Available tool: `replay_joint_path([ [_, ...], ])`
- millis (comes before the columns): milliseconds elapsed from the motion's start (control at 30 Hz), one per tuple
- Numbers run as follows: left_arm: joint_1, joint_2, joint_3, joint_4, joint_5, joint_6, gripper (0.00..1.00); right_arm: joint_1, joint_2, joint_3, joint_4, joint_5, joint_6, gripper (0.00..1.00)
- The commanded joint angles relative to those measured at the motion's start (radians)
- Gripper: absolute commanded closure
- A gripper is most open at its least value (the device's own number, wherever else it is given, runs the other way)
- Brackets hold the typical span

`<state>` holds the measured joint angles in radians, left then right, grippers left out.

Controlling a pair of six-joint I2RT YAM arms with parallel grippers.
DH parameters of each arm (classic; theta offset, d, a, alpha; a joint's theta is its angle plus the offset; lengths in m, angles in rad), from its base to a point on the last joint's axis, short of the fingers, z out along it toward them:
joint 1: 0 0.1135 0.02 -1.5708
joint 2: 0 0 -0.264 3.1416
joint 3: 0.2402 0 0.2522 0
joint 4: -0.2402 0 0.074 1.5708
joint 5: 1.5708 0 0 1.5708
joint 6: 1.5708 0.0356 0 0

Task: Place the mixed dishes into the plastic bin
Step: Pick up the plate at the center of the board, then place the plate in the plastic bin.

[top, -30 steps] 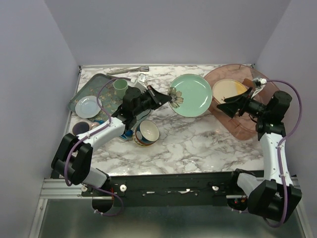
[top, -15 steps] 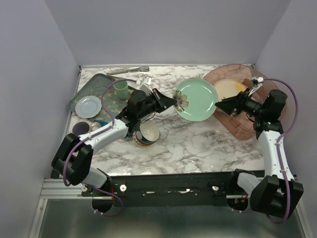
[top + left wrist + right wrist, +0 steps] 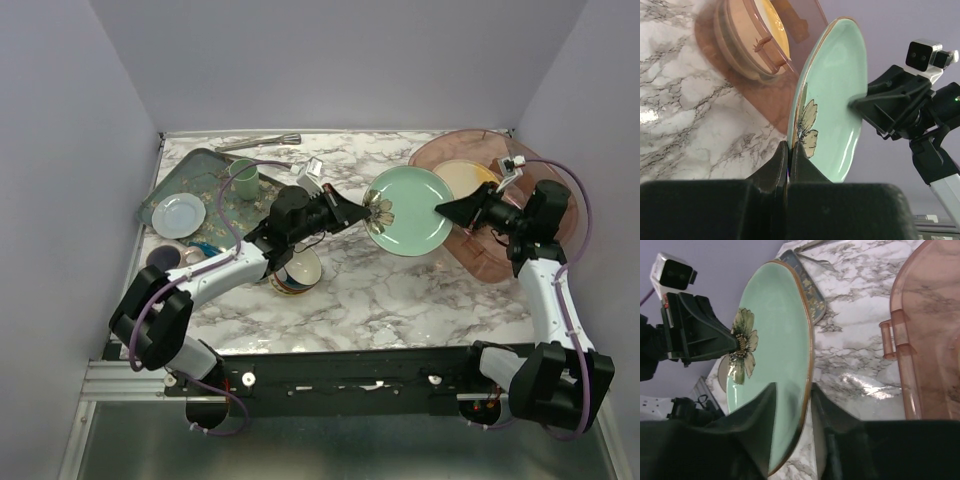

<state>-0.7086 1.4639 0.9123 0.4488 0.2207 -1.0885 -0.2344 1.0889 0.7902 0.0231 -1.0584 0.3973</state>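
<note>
A mint green plate (image 3: 405, 210) with a flower print hangs roughly flat above the table, between my two grippers. My left gripper (image 3: 362, 213) is shut on its left rim beside the flower (image 3: 789, 145). My right gripper (image 3: 440, 210) has its jaws against both sides of the opposite rim (image 3: 794, 390). The plastic bin (image 3: 500, 265) lies just right of the plate, with a yellow-and-cream plate (image 3: 462, 178) inside. A blue-yellow bowl (image 3: 293, 272) sits on the table under my left arm.
A dark-green floral tray (image 3: 200, 165) at the back left carries a green cup (image 3: 243, 178) and a small pale plate (image 3: 180, 213). A dark round dish (image 3: 163, 258) sits near the left edge. A metal utensil (image 3: 260, 142) lies by the back wall.
My left gripper has carried the mint green plate to the right, toward the bin. My right gripper has stayed almost in place and narrowed its jaws around the plate's right rim.
</note>
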Motion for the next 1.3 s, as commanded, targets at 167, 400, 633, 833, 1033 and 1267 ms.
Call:
replay_joint_path([
  [167,-0.02,-0.013,0.079,0.147,-0.015,0.03,1.0,0.006,0.006,-0.011,0.046,-0.015,0.1,1.0],
  [400,-0.002,-0.108,0.039,0.134,0.003,0.211,0.36,-0.022,-0.004,-0.019,0.086,-0.052,0.161,1.0],
  [633,0.064,-0.264,0.004,-0.051,-0.073,0.366,0.01,-0.072,-0.011,-0.046,0.153,-0.078,0.218,1.0],
  [833,0.168,-0.405,-0.026,-0.225,-0.05,0.391,0.01,-0.121,-0.014,-0.049,0.175,-0.084,0.235,1.0],
  [1033,0.225,-0.511,0.052,-0.557,-0.072,0.542,0.01,-0.181,-0.001,-0.037,0.182,-0.081,0.264,1.0],
  [1267,0.227,-0.606,0.093,-0.874,-0.162,0.837,0.01,-0.206,0.063,-0.002,0.182,-0.029,0.285,0.99],
])
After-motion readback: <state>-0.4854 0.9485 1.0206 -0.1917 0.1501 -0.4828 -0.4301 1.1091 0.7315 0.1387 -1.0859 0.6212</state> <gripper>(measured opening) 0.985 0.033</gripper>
